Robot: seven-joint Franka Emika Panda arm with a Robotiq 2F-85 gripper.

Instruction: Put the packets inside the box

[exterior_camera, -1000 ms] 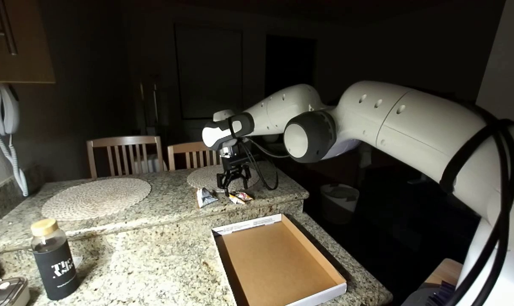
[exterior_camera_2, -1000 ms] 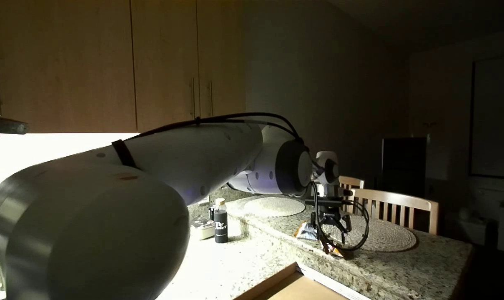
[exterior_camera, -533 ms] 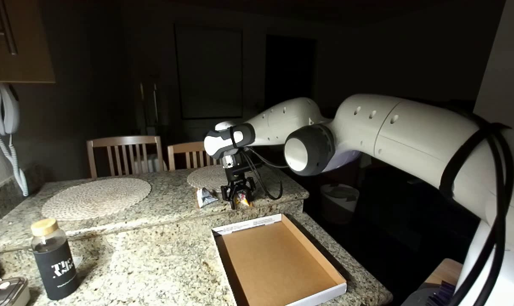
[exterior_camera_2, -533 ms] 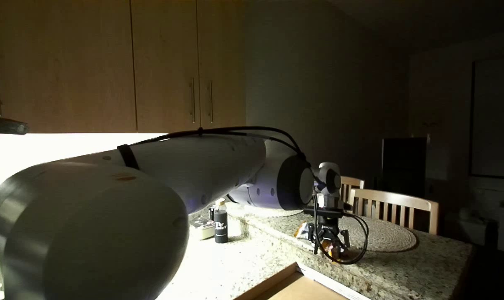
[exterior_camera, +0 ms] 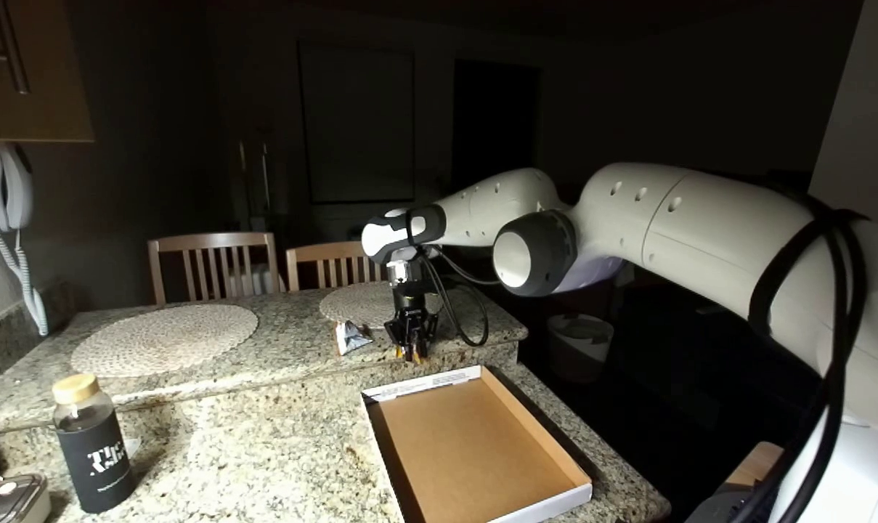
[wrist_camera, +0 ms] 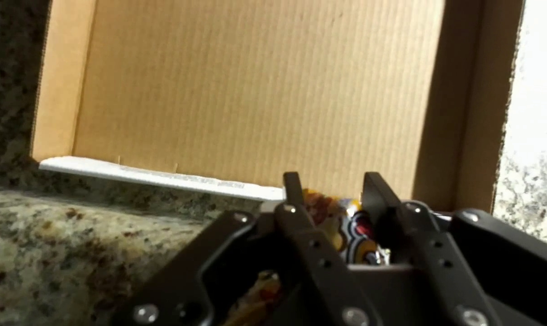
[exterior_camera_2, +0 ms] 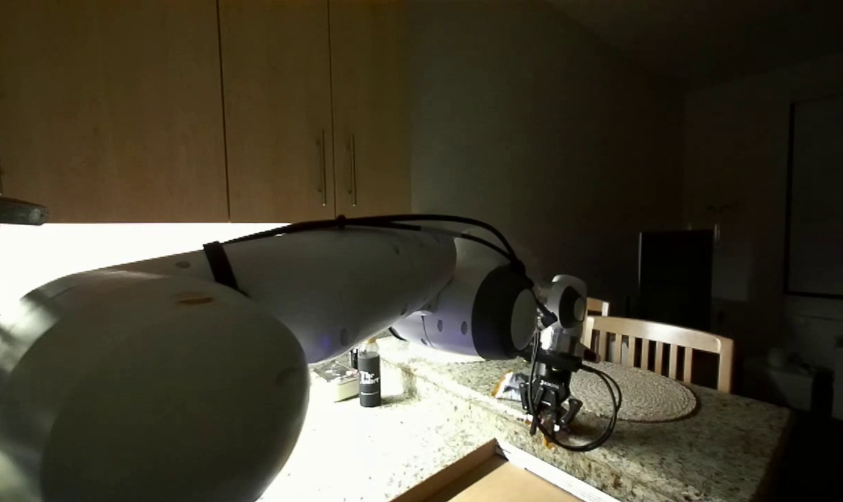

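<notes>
My gripper (exterior_camera: pixel 412 352) points down at the raised counter's front edge, its jaws partly closed around a yellow-orange packet (wrist_camera: pixel 354 235). In the wrist view that packet fills most of the gap and meets the right finger; whether both fingers press on it cannot be told. Another yellow-orange piece (wrist_camera: pixel 250 301) shows outside the left finger; I cannot tell if it is a separate packet. Beside the gripper, a grey-white packet with an orange edge (exterior_camera: pixel 351 338) lies on the raised counter. The wide cardboard box (exterior_camera: pixel 475 450) stands on the lower counter, nothing inside its visible part.
Round placemats (exterior_camera: pixel 166 338) lie on the raised counter, one behind the gripper. A dark bottle (exterior_camera: pixel 94 450) and a lidded container (exterior_camera: pixel 10 501) stand on the lower counter. A stone step (exterior_camera: pixel 301 385) separates the two levels. Chairs (exterior_camera: pixel 217 265) stand behind.
My gripper has come down onto the packet and shifted slightly toward the counter's front edge, while its jaws have narrowed. The grey-white packet and the box have stayed put.
</notes>
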